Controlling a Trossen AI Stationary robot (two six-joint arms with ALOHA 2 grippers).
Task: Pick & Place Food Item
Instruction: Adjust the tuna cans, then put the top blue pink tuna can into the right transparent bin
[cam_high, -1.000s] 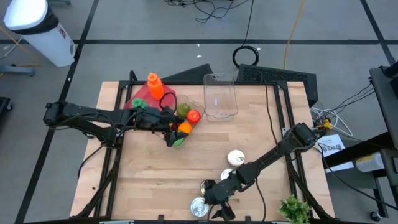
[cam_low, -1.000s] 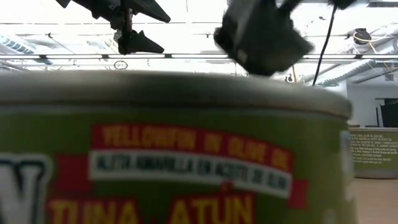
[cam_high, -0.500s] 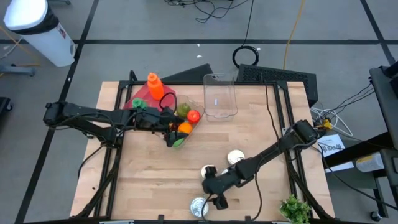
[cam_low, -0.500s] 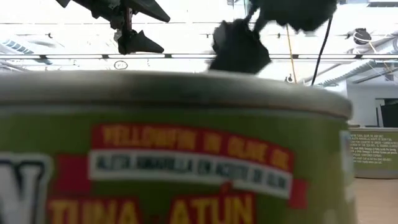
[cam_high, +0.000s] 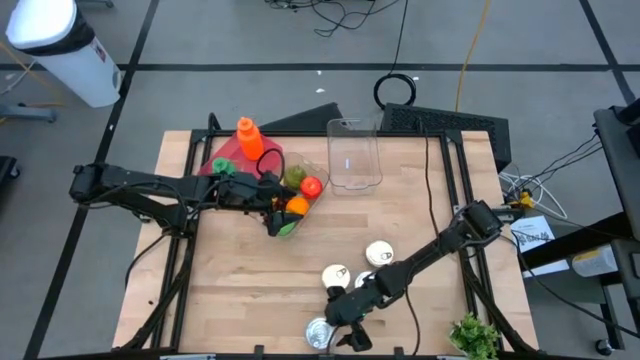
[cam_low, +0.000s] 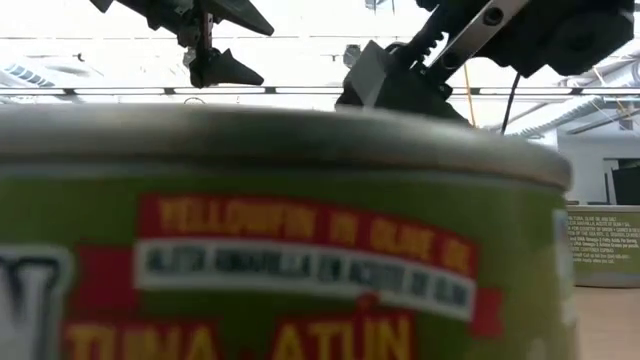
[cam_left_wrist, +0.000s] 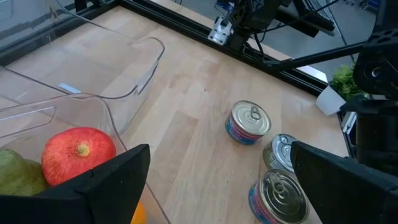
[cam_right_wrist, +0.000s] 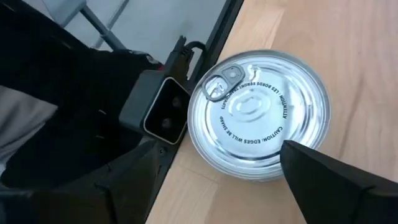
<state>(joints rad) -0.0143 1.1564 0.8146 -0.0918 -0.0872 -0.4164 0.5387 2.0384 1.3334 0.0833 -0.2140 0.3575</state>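
Tuna can (cam_high: 319, 333): stands upright on the desk (cam_high: 240, 280) at its front edge, silver pull-tab lid up; green label with red band fills the low view (cam_low: 280, 260).
Right hand (cam_high: 345, 330): hangs just to the right of and behind the tuna can, fingers spread wide, not touching it, holding nothing.
Second can (cam_high: 336, 275): just behind the tuna can, upright.
Third can (cam_high: 379, 254): behind the tuna can, beside the second can.
Left hand (cam_high: 280, 215): well behind the tuna can, fingers wide open, empty, at the clear tray (cam_high: 300, 170).
Clear tray contents: red apple (cam_high: 311, 186), orange (cam_high: 297, 206), green pear (cam_high: 294, 178).
Empty clear container (cam_high: 355, 155): far behind the tuna can, at the desk's back edge.
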